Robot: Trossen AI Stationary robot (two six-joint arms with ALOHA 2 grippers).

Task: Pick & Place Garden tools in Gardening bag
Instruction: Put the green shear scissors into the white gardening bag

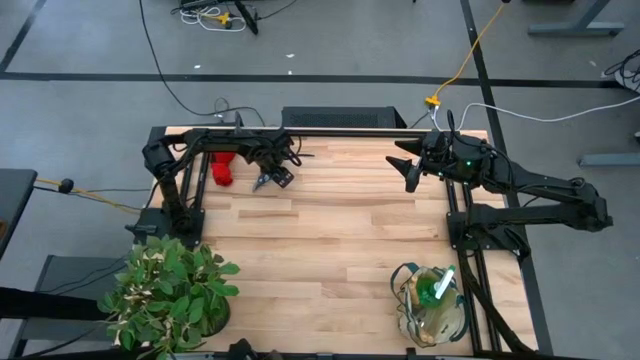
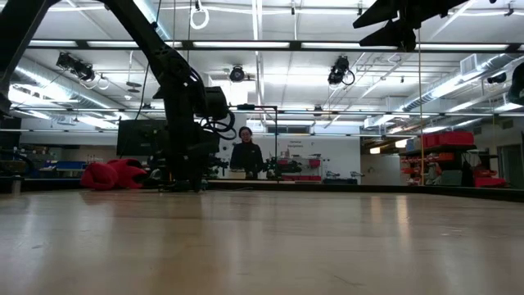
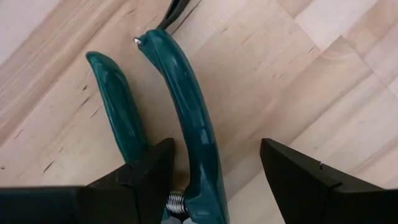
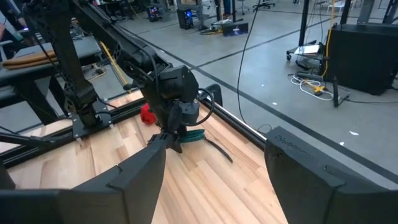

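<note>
Here, left gripper point(image 3: 214, 180) spread astride shears point(image 3: 180, 106), blades cropped, right gripper point(image 4: 211, 180) released.

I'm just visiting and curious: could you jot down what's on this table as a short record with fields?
left gripper: open, down at the table's far edge, one teal handle of the pruning shears between its fingers
right gripper: open, raised, holding nothing
red gloves: far left corner
bag: near right, green-and-white item inside
potted plant: near left
</note>
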